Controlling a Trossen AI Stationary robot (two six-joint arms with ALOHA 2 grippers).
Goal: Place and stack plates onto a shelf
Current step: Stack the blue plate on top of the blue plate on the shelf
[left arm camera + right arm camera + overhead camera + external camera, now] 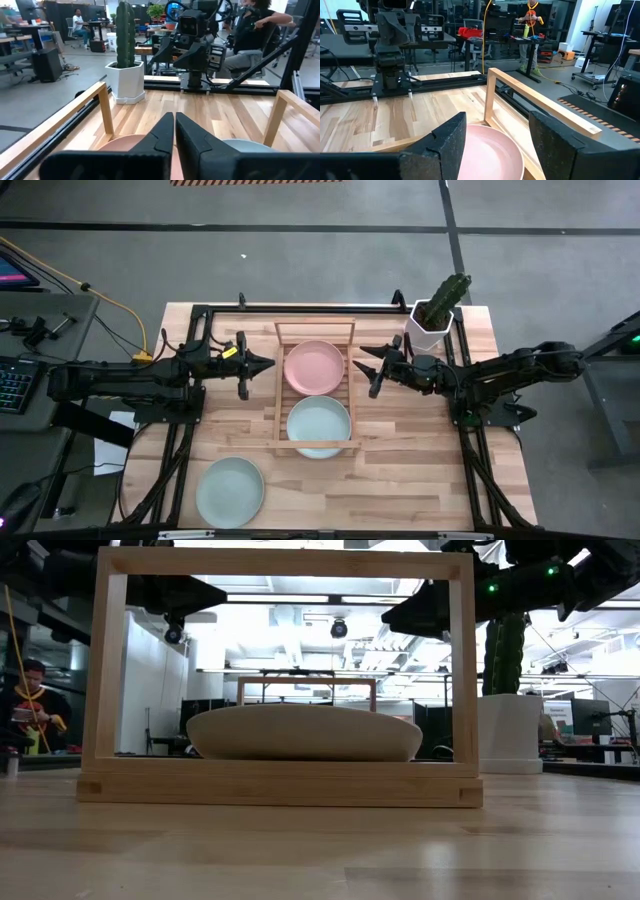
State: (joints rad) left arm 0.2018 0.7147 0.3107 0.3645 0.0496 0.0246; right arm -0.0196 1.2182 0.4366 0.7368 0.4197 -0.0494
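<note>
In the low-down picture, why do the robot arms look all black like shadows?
Low view: bright ceiling lights behind turn the arms above the shelf into silhouettes; the plate looks greyish, its colour lost. High view: even light, pink plate clear.

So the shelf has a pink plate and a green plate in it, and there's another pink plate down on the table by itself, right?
Not quite. The shelf does hold a pink plate and a green plate, but the high view shows the lone plate on the table is pale green, not pink.
</note>
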